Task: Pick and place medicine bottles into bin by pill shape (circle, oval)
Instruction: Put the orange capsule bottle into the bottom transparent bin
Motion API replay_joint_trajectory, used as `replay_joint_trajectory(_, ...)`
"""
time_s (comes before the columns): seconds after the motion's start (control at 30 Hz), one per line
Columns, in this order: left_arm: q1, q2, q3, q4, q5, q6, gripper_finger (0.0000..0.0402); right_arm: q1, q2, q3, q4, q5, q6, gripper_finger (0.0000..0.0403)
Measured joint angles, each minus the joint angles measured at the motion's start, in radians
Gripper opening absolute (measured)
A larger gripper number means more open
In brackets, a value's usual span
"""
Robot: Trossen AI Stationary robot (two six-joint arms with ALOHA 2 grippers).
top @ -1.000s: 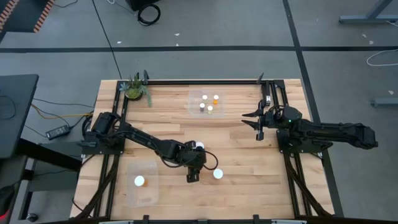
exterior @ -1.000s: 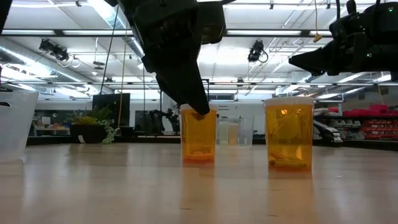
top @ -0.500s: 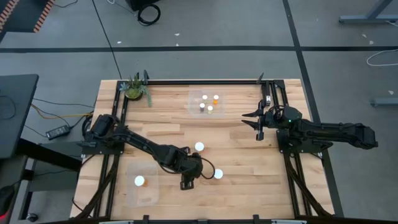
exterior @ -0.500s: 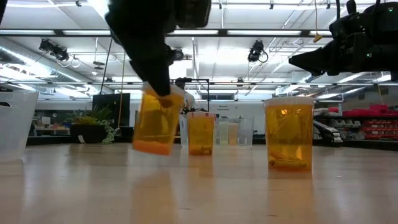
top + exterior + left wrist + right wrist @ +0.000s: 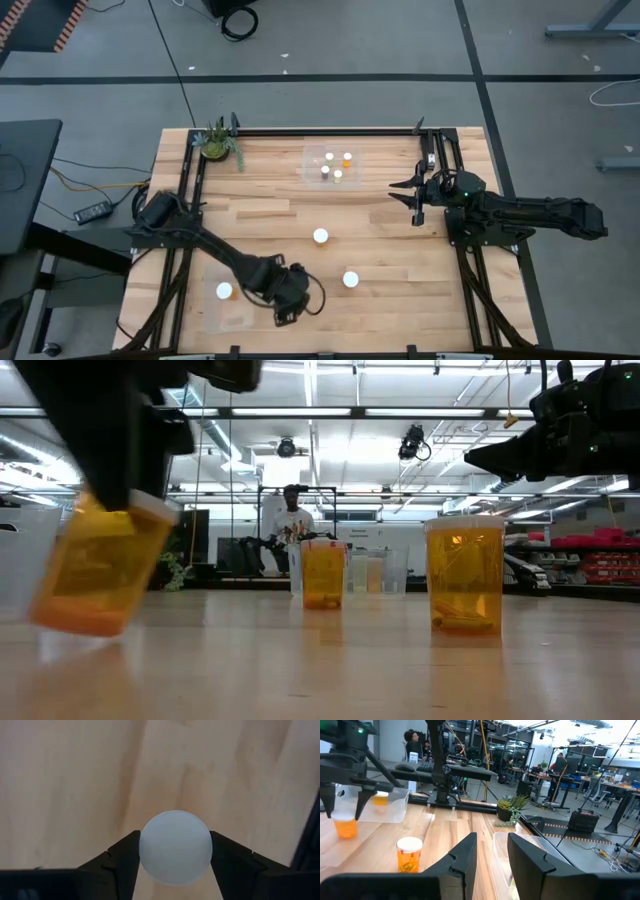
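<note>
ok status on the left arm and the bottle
Left tool shut on bottle, lifted, tilted, beside front bin. Right tool idle, open. Path clear.

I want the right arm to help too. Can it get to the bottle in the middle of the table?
Probably yes. The right gripper hovers open and empty at the table's right side, and the middle bottle stands alone on bare wood with nothing between them. The left gripper, busy carrying another bottle, is well away.

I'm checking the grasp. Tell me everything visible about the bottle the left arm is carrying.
The carried bottle is translucent orange plastic with a round white cap. The left end effector pinches the cap from both sides. The bottle hangs tilted, clear of the wooden table, near the table's front edge beside the clear bin.
</note>
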Motion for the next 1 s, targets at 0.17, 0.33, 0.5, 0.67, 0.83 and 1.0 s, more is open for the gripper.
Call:
replay_joint_trajectory(0.17,-0.045,0.000,0.000,-0.038,-0.022,-0.099,0.0234,0.000,0.000,0.000,0.000,0.000,0.000,0.0115)
replay_joint_trajectory(0.33,-0.073,0.000,0.000,-0.040,-0.030,-0.156,0.0221,0.000,0.000,0.000,0.000,0.000,0.000,0.0115)
replay_joint_trajectory(0.5,-0.095,0.000,0.000,-0.046,-0.030,-0.186,0.0216,0.000,0.000,0.000,0.000,0.000,0.000,0.0115)
replay_joint_trajectory(0.67,-0.105,0.000,0.000,-0.076,-0.031,-0.232,0.0230,0.000,0.000,0.000,0.000,0.000,0.000,0.0115)
replay_joint_trajectory(0.83,-0.108,-0.009,-0.001,-0.087,-0.031,-0.233,0.0218,0.000,0.000,0.000,0.000,0.000,0.000,0.0115)
replay_joint_trajectory(1.0,-0.113,-0.069,-0.001,-0.089,-0.070,-0.237,0.0216,0.000,0.000,0.000,0.000,0.000,0.000,0.0115)
